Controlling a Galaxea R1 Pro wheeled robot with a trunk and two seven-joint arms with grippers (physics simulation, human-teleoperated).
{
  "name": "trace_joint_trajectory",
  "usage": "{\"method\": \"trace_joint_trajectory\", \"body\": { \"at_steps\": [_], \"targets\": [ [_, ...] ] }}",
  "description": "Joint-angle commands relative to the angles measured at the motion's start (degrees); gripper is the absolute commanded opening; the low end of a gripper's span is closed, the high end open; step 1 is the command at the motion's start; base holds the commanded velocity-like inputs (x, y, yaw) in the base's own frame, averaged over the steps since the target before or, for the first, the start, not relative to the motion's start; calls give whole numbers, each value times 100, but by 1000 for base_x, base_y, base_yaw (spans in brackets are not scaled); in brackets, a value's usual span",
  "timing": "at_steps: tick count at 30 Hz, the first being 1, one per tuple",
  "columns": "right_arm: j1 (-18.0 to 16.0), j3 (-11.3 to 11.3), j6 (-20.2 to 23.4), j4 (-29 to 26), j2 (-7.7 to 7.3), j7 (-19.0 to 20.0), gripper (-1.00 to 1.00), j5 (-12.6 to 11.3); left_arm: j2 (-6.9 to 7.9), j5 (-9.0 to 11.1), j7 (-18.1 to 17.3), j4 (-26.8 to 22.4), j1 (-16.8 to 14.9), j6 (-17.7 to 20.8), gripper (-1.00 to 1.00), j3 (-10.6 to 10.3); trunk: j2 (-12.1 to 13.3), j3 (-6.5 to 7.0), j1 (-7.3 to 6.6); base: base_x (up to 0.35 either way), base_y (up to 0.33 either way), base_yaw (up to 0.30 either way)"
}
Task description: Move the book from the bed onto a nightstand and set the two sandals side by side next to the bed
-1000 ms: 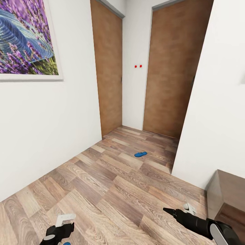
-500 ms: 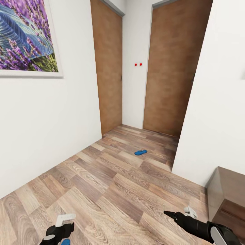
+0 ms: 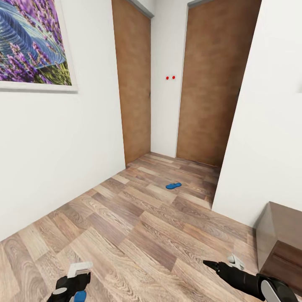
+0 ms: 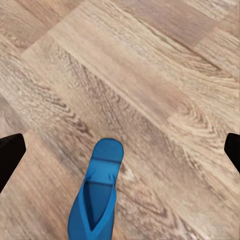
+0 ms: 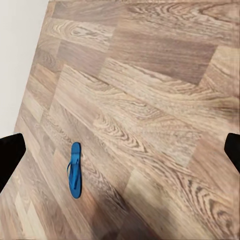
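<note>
One blue sandal (image 3: 173,185) lies on the wood floor far ahead, near the two brown doors. A second blue sandal (image 3: 79,296) shows at the bottom edge, just under my left gripper (image 3: 82,274). In the left wrist view this sandal (image 4: 97,195) lies flat on the planks below my open left gripper (image 4: 120,150), whose fingers stand wide apart and clear of it. My right gripper (image 3: 220,262) hovers low at the right, open and holding nothing (image 5: 120,150); its camera sees a sandal (image 5: 75,170) on the floor some way off. The book and the bed are out of view.
A dark-brown nightstand (image 3: 281,235) stands at the right edge against a white wall corner (image 3: 251,167). A white wall with a lavender picture (image 3: 29,46) runs along the left. Two closed brown doors (image 3: 209,84) end the passage.
The whole picture has shifted slightly, so the camera moved. More of the near sandal now shows under the left gripper. Both grippers keep their pose and stay open.
</note>
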Motion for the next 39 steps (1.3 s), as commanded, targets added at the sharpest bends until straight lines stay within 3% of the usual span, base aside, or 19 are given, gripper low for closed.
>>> {"method": "trace_joint_trajectory", "body": {
  "at_steps": [1, 14, 25, 36, 37, 39],
  "targets": [
    [4, -43, 38, -2, 1, -27, 100, -20, 4, 39, 22, -44, 0, -3, 100, 26, -2, -6, -1, 0, 0, 0],
    [3, -462, 75, 6, -83, -173, 100, -27, -13, 31, 38, -170, -14, -182, 100, 32, -2, -6, -1, 0, 0, 0],
    [1, -815, 82, 6, -86, -176, 100, -26, -14, 31, 47, -173, -15, -193, 100, 35, -444, -204, 240, 0, 0, 0],
    [1, -1169, 82, 7, -86, -178, 100, -27, -14, 31, 47, -172, -15, -193, 100, 35, -460, -447, 269, 0, 0, 0],
    [2, -1463, 82, 7, -86, -178, 100, -27, -14, 31, 48, -172, -15, -193, 100, 35, -461, -469, 272, 0, 0, 0],
    [0, -1463, 82, 7, -86, -178, 100, -27, -14, 31, 48, -171, -15, -190, 100, 36, -464, -514, 277, 0, 0, 0]
  ]
}}
